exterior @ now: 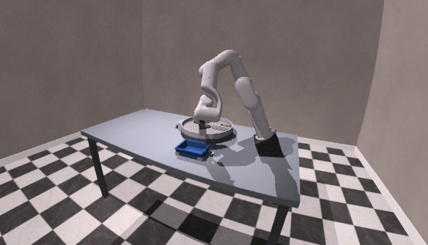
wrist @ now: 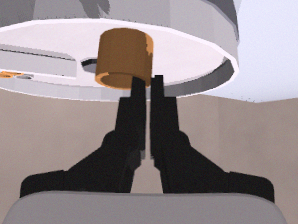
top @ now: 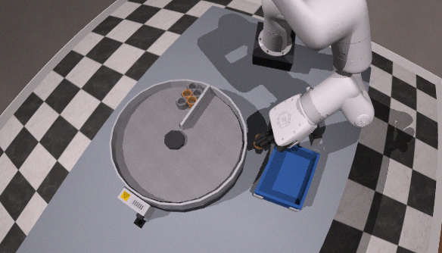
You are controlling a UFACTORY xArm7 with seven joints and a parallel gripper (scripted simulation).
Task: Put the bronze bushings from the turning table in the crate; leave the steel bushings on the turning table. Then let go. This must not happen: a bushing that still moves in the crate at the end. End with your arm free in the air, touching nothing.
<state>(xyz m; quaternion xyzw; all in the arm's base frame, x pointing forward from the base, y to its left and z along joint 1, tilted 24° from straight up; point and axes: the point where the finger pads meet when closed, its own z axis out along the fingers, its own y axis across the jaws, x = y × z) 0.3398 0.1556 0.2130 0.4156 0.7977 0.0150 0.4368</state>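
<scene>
A bronze bushing (top: 257,147) (wrist: 125,57) hangs at my gripper (top: 262,141) (exterior: 202,125) (wrist: 148,93), which is shut on its wall; the fingertips are nearly together. They are above the gap between the turning table (top: 151,169) (exterior: 207,132) (wrist: 185,55) and the blue crate (top: 311,176) (exterior: 192,152), near the crate's back left corner. The crate's visible floor is bare. On the turning table, two bronze bushings (top: 187,90) (top: 191,105) stand clustered with three steel bushings (top: 182,107) (top: 192,84) (top: 198,90) beside the divider.
The straight divider (top: 194,108) runs inward from the turning table's raised rim (top: 245,138). A dark hub (top: 174,139) sits at its middle. A white box with a warning label (top: 132,201) is on the rim's outer side. The arm's black base (top: 272,60) (exterior: 270,147) stands behind.
</scene>
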